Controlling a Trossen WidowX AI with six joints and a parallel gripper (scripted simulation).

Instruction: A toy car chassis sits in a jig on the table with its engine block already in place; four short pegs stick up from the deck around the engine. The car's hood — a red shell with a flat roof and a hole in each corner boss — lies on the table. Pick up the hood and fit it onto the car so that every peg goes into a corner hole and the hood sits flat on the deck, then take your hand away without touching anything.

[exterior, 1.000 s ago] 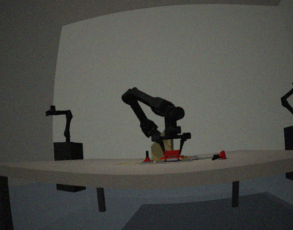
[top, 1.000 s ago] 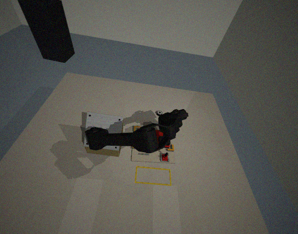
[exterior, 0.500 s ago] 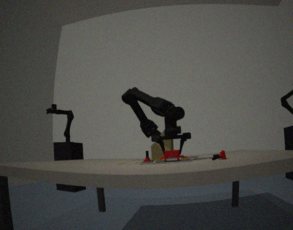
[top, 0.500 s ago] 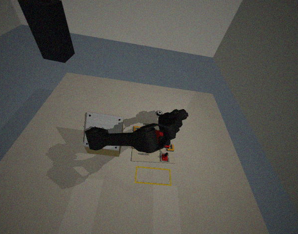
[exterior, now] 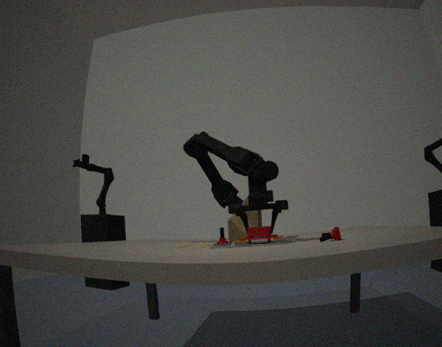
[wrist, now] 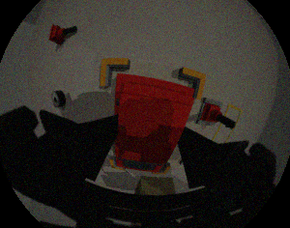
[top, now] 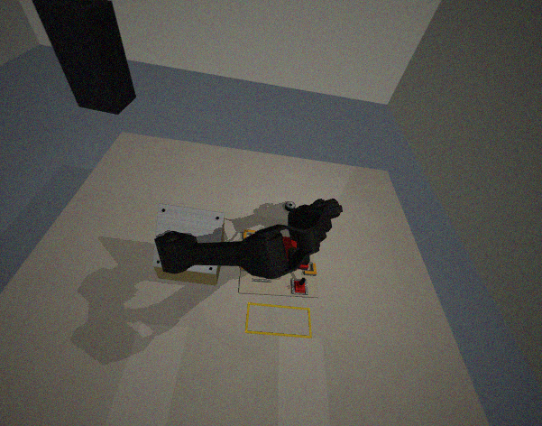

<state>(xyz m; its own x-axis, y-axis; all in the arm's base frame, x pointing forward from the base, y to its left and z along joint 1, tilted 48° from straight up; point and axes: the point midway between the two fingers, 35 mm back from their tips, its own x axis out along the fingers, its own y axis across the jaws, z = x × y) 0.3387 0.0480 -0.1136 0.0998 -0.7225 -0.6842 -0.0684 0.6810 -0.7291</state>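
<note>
The red hood [top: 289,245] [exterior: 259,231] [wrist: 153,113] is between the fingers of my gripper [exterior: 259,229] [wrist: 149,122], which is shut on its two sides. The hood is right over the red chassis [exterior: 275,236], inside the jig's yellow corner brackets [top: 313,270] [wrist: 123,63]. In the exterior view it is low on the chassis, with no clear gap showing. The hood hides the engine block, the pegs and the corner holes, so I cannot tell whether the pegs are in the holes or the hood sits quite flat.
A red piece with a black cylinder [top: 299,286] [exterior: 221,240] [wrist: 212,112] stands beside the jig. Another red and black piece [exterior: 336,234] [wrist: 56,34] lies farther off. A small wheel [top: 289,205] [wrist: 58,99] lies on the opposite side. A yellow outlined rectangle [top: 278,305] marks the table.
</note>
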